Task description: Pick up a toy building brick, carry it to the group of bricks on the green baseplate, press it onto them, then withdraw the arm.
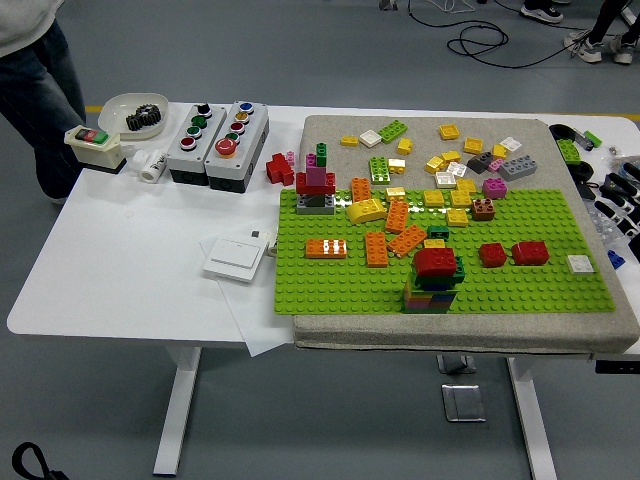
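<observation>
Red brick tops a multicolour stack near front edge of green baseplate. Loose orange bricks and 2 red bricks lie around it, on the baseplate. No robot hand visible, state unknown.

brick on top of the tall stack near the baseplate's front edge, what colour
Red brick, seen in the head view.

No text or label can be read; any print looks too small to tell.
</observation>
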